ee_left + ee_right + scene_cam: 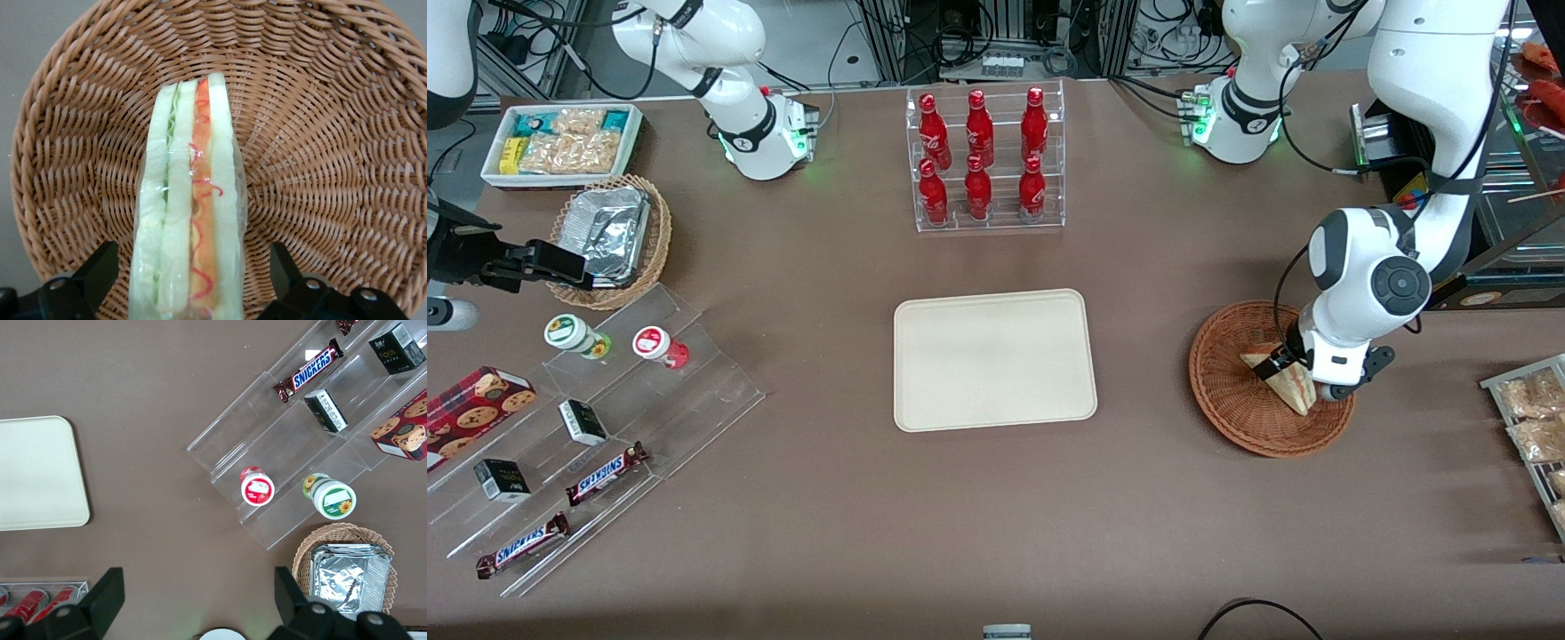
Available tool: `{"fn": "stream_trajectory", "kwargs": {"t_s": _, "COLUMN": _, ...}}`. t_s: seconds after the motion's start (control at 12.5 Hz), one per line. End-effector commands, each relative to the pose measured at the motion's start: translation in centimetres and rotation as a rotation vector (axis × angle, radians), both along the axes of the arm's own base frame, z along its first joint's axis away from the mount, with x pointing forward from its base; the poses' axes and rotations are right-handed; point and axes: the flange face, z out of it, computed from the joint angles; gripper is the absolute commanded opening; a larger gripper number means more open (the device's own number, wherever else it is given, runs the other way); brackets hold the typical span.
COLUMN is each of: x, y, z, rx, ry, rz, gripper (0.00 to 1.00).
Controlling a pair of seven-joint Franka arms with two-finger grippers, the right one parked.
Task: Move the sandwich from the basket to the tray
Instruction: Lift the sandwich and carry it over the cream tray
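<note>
The sandwich (pixel 1282 377), a wrapped wedge of pale bread with red and green filling, stands on edge in the reddish-brown wicker basket (pixel 1227 391) toward the working arm's end of the table. My gripper (pixel 1303 378) is lowered into the basket and stands open. In the left wrist view the sandwich (pixel 190 200) lies between the two black fingers (pixel 100 267), with a small gap on each side of it, and the basket (pixel 320 167) weave fills the background. The cream tray (pixel 994 358) lies bare at the table's middle.
A clear rack of red bottles (pixel 983 160) stands farther from the front camera than the tray. Packets on a rack (pixel 1534 418) lie past the basket at the table's edge. Acrylic steps with snacks (pixel 587 436) sit toward the parked arm's end.
</note>
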Motion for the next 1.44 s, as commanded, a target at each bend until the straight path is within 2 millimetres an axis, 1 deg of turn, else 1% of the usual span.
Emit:
{"fn": "stream_trajectory", "kwargs": {"t_s": 0.0, "x": 0.0, "y": 0.0, "z": -0.5, "rx": 0.001, "ry": -0.015, "rz": 0.015, "gripper": 0.88}}
{"fn": "stream_trajectory", "kwargs": {"t_s": 0.08, "x": 0.0, "y": 0.1, "z": -0.4, "rx": 0.002, "ry": -0.013, "rz": 0.014, "gripper": 0.6}}
{"fn": "stream_trajectory", "kwargs": {"t_s": 0.16, "x": -0.1, "y": 0.1, "z": -0.3, "rx": 0.002, "ry": -0.01, "rz": 0.01, "gripper": 0.35}}
{"fn": "stream_trajectory", "kwargs": {"t_s": 0.24, "x": -0.1, "y": 0.1, "z": -0.2, "rx": 0.003, "ry": -0.007, "rz": 0.002, "gripper": 0.18}}
{"fn": "stream_trajectory", "kwargs": {"t_s": 0.32, "x": -0.1, "y": 0.1, "z": 0.1, "rx": 0.006, "ry": 0.01, "rz": -0.01, "gripper": 0.08}}
{"fn": "stream_trajectory", "kwargs": {"t_s": 0.4, "x": -0.1, "y": -0.1, "z": 0.8, "rx": 0.013, "ry": 0.028, "rz": -0.021, "gripper": 0.04}}
{"fn": "stream_trajectory", "kwargs": {"t_s": 0.56, "x": 0.7, "y": -0.5, "z": 3.1, "rx": 0.02, "ry": 0.052, "rz": -0.036, "gripper": 0.03}}
{"fn": "stream_trajectory", "kwargs": {"t_s": 0.8, "x": 2.4, "y": -3.3, "z": 7.2, "rx": 0.035, "ry": 0.094, "rz": -0.086, "gripper": 0.01}}
{"fn": "stream_trajectory", "kwargs": {"t_s": 0.88, "x": 2.7, "y": -4.8, "z": 8.4, "rx": 0.039, "ry": 0.108, "rz": -0.115, "gripper": 0.01}}
{"fn": "stream_trajectory", "kwargs": {"t_s": 0.96, "x": 3.0, "y": -6.0, "z": 9.5, "rx": 0.039, "ry": 0.114, "rz": -0.15, "gripper": 0.0}}
{"fn": "stream_trajectory", "kwargs": {"t_s": 1.04, "x": 3.3, "y": -7.5, "z": 10.4, "rx": 0.037, "ry": 0.108, "rz": -0.184, "gripper": 0.0}}
{"fn": "stream_trajectory", "kwargs": {"t_s": 1.2, "x": 3.4, "y": -11.1, "z": 11.5, "rx": 0.025, "ry": 0.083, "rz": -0.233, "gripper": 0.0}}
{"fn": "stream_trajectory", "kwargs": {"t_s": 1.36, "x": 3.2, "y": -14.6, "z": 11.7, "rx": 0.006, "ry": 0.067, "rz": -0.27, "gripper": 0.0}}
